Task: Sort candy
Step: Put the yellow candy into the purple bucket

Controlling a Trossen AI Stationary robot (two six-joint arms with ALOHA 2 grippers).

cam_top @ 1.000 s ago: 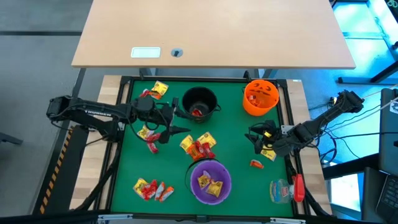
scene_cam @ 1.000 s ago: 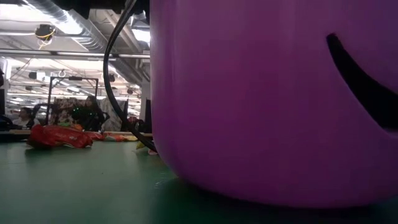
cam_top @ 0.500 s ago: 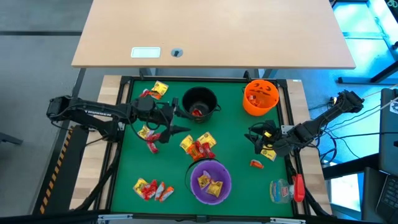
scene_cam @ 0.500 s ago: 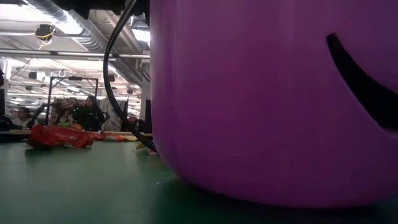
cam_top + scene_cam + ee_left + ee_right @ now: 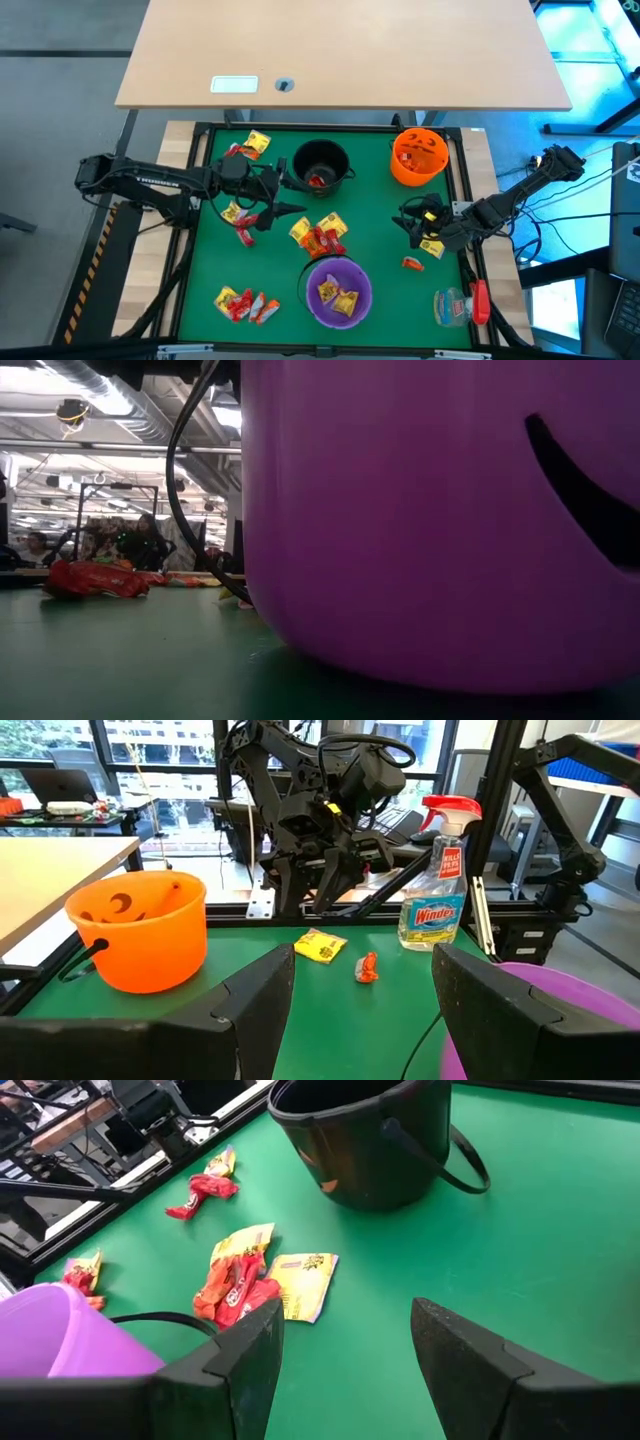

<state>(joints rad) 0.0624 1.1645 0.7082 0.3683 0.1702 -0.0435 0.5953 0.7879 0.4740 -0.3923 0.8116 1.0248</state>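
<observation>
While crinkly foil candy [image 5: 319, 238] lies scattered, perhaps glossy plastic buckets [image 5: 339, 290] stand round.

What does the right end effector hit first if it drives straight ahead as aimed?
Probably the candy pile on the mat, ahead of the open right end effector; the black bucket lies further on. Depth is uncertain.

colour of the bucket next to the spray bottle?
Purple bucket, beside the spray bottle; the high view shows it best.
</observation>
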